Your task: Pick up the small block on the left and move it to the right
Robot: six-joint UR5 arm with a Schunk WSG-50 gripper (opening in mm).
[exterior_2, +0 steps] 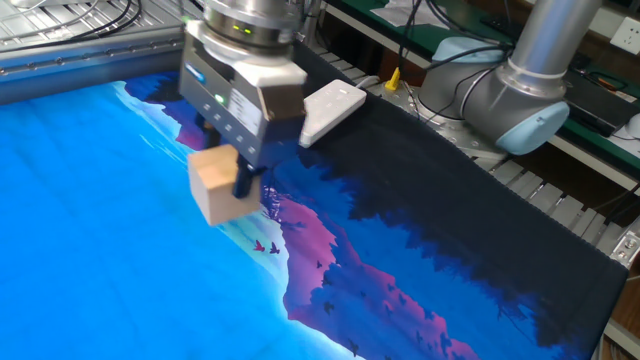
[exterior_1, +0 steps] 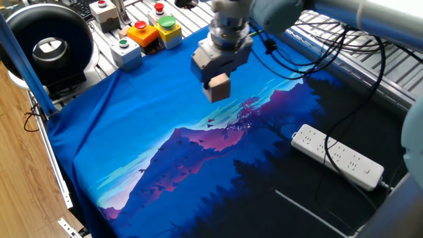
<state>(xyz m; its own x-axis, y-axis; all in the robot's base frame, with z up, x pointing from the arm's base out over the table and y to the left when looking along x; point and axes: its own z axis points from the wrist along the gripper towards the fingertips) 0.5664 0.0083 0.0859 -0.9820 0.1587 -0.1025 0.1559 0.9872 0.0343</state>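
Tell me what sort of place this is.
Probably a robotics lab bench: a robot arm carries a wooden block in its gripper over a printed cloth, with push-button boxes and a power strip nearby.

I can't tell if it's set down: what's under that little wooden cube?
The small block hangs in the gripper, off the table. Below it lies only the blue printed cloth. The cloth covers whatever surface is beneath.
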